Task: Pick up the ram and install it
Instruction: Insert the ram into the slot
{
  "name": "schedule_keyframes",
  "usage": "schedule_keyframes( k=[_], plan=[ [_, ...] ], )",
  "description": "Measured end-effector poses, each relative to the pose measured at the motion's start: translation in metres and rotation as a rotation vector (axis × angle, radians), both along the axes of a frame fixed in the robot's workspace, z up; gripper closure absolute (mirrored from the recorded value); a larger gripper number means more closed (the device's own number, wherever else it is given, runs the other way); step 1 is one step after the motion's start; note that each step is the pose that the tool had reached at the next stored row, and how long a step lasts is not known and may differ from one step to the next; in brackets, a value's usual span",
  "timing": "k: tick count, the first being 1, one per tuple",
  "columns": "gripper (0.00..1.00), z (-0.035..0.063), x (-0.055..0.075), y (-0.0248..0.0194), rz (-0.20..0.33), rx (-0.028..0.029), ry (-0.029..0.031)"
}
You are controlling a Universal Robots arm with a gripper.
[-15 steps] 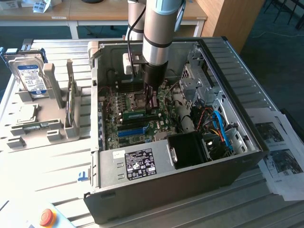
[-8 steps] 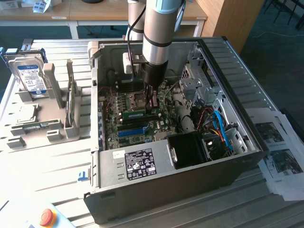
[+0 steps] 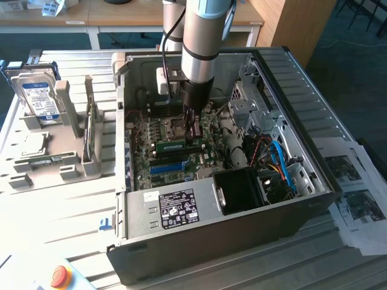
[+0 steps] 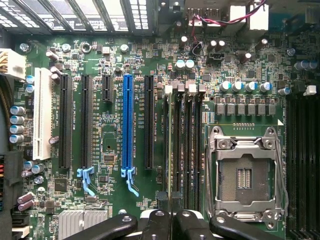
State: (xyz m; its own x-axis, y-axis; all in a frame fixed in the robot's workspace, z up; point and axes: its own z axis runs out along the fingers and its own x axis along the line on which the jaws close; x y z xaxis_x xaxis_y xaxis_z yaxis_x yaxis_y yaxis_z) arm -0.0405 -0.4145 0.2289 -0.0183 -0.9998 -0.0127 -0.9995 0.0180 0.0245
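My gripper (image 3: 193, 133) reaches down into the open computer case (image 3: 302, 199), over the motherboard (image 3: 145, 160). It is shut on the ram (image 3: 177, 145), a long narrow green stick with a pale label, which sits level just above or in the memory slots beside the CPU socket (image 3: 176, 127). Seen from the wrist, the ram (image 4: 169, 150) shows edge-on as a thin dark line running away from my gripper (image 4: 170, 205), in line with the memory slots (image 4: 187, 150) next to the empty CPU socket (image 4: 247, 175). I cannot tell whether it is seated.
A black fan shroud (image 3: 242, 190) and blue cables (image 3: 284, 163) lie at the exterior view's right inside the case. A grey fixture tray (image 3: 60, 163) at the left holds a hard drive (image 3: 39, 96). Papers (image 3: 357, 205) lie at the right; a red stop button (image 3: 58, 276) is near the front.
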Motion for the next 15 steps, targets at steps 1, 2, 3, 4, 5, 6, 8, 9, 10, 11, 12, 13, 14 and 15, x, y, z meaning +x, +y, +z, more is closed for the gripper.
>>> schedule_keyframes(
  k=[1, 2, 3, 4, 5, 6, 8, 9, 10, 11, 12, 13, 14, 15],
  plan=[
    [0.88, -0.0001, 0.0, 0.0, 0.0, 0.0, 0.0],
    [0.88, -0.0002, 0.0, 0.0, 0.0, 0.0, 0.0],
    [0.88, -0.0004, 0.0, 0.0, 0.0, 0.0, 0.0],
    [0.88, -0.0005, 0.0, 0.0, 0.0, 0.0, 0.0],
    [0.88, -0.001, 0.0, 0.0, 0.0, 0.0, 0.0],
    [0.88, -0.0013, 0.0, 0.0, 0.0, -0.0001, 0.0],
    [0.88, -0.0016, 0.0, 0.0, 0.0, -0.0001, 0.0],
    [0.88, -0.0019, 0.0, 0.0, 0.0, 0.0, 0.0],
    [0.88, -0.002, 0.0, 0.0, 0.0, 0.0, 0.0],
    [0.88, -0.0022, 0.0, 0.0, 0.0, 0.0, 0.0],
    [0.88, -0.0024, 0.0, 0.0, 0.0, -0.0001, 0.0001],
    [0.88, -0.0026, 0.0, 0.0, 0.0, 0.0, 0.0],
    [0.88, -0.0029, 0.0, 0.0, 0.0, 0.0001, 0.0],
    [0.88, -0.0032, 0.0, 0.0, 0.0, 0.0, 0.0]
  ],
)
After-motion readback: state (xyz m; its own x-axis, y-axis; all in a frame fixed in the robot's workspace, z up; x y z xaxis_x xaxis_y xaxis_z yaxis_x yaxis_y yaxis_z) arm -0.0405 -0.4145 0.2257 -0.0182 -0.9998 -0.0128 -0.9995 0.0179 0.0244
